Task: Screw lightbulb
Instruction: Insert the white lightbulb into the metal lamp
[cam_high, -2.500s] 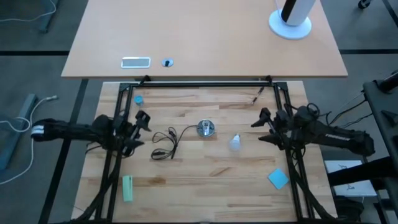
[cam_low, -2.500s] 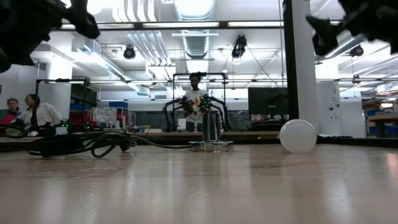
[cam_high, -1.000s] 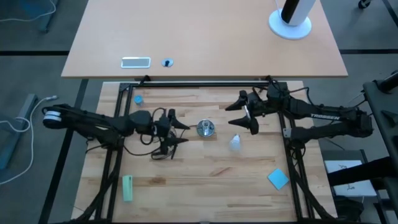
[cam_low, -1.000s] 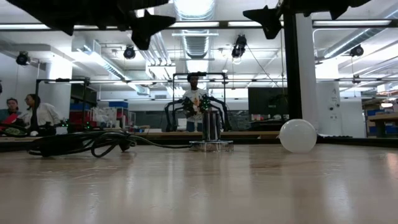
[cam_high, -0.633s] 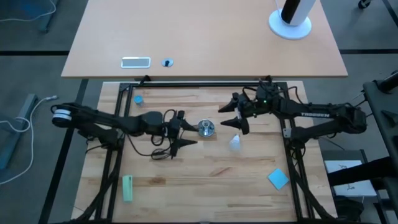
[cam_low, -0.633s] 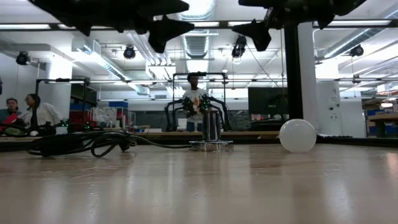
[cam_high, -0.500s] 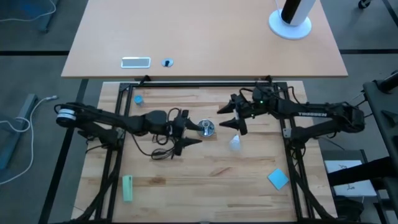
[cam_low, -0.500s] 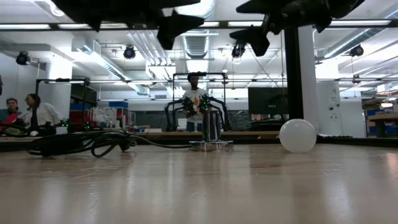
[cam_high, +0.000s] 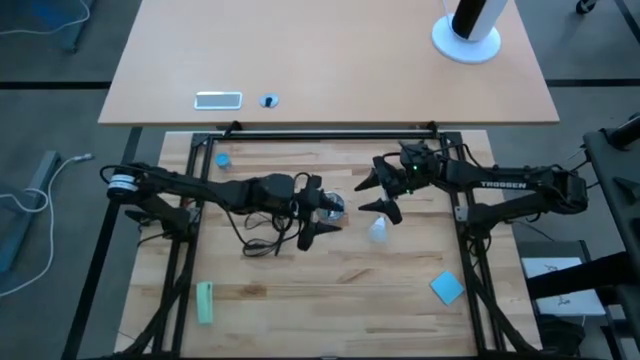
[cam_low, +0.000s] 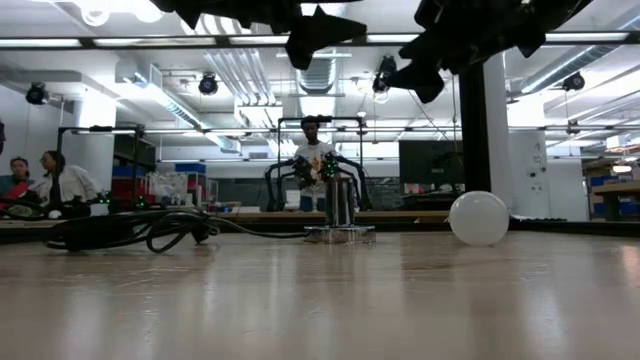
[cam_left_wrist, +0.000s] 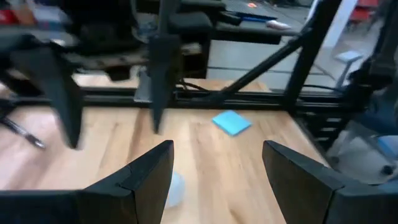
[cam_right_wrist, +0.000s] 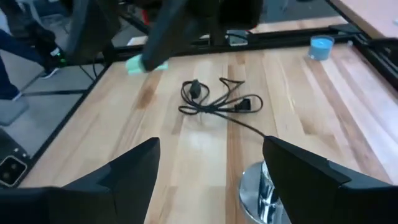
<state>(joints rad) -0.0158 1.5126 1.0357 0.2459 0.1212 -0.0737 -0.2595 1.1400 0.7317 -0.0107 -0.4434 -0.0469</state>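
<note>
The lightbulb (cam_high: 378, 230) lies on its side on the wooden table, right of the middle; in the low view it shows as a white globe (cam_low: 480, 218). The shiny silver socket (cam_high: 334, 205) stands upright at the middle, its black cord (cam_high: 265, 232) trailing to the left. My left gripper (cam_high: 330, 214) is open and hovers high over the socket, empty. My right gripper (cam_high: 362, 198) is open and empty, high above the table just right of the socket and a little beyond the bulb. The right wrist view shows the socket (cam_right_wrist: 264, 186) below and ahead.
A green block (cam_high: 205, 302) lies near the front left and a blue square pad (cam_high: 448, 287) near the front right. A small blue cap (cam_high: 222, 159) sits at the far left. Black frame rails (cam_high: 330, 137) border the table. People stand in the room beyond (cam_low: 315, 160).
My left gripper has gone toward the table's right, from over the cord to over the socket, staying open. My right gripper has gone left toward the socket and slightly toward the far edge, staying open. Bulb, socket and cord have stayed in place.
</note>
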